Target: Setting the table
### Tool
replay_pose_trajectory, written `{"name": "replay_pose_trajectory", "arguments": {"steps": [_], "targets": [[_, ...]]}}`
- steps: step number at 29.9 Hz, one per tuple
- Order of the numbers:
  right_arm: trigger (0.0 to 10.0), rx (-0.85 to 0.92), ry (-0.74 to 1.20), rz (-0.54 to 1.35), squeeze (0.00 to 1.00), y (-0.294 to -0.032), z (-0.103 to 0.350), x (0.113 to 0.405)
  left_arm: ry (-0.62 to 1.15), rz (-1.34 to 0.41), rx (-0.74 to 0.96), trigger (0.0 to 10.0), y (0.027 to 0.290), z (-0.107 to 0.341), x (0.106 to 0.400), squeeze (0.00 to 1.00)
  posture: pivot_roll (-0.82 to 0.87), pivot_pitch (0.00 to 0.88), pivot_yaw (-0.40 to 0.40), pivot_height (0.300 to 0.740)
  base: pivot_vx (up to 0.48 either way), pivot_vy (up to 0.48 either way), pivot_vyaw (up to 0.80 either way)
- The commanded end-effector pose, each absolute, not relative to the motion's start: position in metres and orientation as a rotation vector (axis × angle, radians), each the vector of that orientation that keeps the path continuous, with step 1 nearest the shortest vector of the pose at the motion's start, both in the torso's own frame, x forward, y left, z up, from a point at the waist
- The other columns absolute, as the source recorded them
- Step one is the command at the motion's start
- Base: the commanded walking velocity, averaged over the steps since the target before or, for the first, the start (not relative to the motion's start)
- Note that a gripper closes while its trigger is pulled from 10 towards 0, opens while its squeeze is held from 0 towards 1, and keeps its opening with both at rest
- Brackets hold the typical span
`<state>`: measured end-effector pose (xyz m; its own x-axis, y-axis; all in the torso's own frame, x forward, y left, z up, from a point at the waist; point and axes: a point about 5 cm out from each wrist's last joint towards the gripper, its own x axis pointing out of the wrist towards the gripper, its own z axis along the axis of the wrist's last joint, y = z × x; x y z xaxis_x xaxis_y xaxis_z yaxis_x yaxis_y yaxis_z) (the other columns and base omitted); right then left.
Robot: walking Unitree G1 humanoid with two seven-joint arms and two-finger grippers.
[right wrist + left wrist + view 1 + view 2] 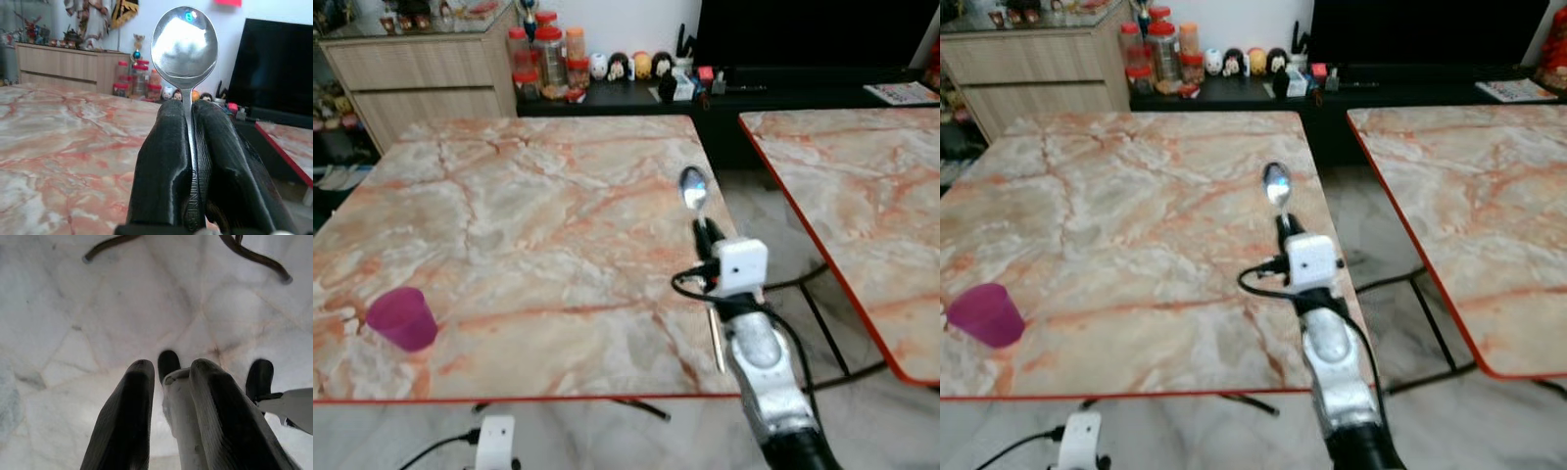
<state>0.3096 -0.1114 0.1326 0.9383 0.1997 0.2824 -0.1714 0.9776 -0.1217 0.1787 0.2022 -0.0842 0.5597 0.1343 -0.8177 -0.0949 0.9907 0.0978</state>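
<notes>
Your right hand (704, 233) is clenched on a spoon (693, 188), fingers (164, 161) pinched on the handle just below the bowl, bowl pointing up and away from you, held above the near right part of the marble tabletop (538, 206), close to its right edge. Risk one, as I judge it: the grip sits high on a thin, slick handle, so any tilt on the way down may let the spoon pivot or slide through the fingers. Risk two: you are working near the tabletop's right edge, with a gap of floor between it and the second table (862, 196); release there and the spoon may tip off to the floor. Bring it further in over the tabletop before letting go. Risk three: the handle runs back between the fingers toward the palm; the bowl may strike the marble first and lever the spoon loose. A thin pale stick (715, 338) lies on the tabletop just beside your right wrist; mind you don't sweep it off. Containers: one pink cup (403, 318) stands near the tabletop's front left corner, well apart from the spoon; whether anything is in it, you cannot tell from here. Jars with red lids (546, 54) stand on the dark cabinet beyond the tabletop, contents unclear. Your left hand (168, 396) hangs below the tabletop over the tiled floor, released, fingers apart, holding nothing.
</notes>
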Motion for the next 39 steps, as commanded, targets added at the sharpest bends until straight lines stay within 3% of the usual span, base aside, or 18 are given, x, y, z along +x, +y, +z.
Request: {"name": "replay_pose_trajectory", "arguments": {"steps": [1,39], "targets": [[10.0,-0.107,-0.336,0.191,0.00,-0.1116,0.1404,0.3100,0.981,0.140,0.047,10.0,0.2024,-0.0849,0.1775,0.00,-0.03,0.000,-0.018,0.740,0.000,-0.326,0.00],[10.0,-0.119,-0.343,0.177,0.00,-0.1112,0.1432,0.3106,0.988,0.129,0.047,10.0,0.2004,-0.0860,0.1761,0.00,-0.04,0.000,-0.012,0.740,0.000,-0.324,0.00]]}}
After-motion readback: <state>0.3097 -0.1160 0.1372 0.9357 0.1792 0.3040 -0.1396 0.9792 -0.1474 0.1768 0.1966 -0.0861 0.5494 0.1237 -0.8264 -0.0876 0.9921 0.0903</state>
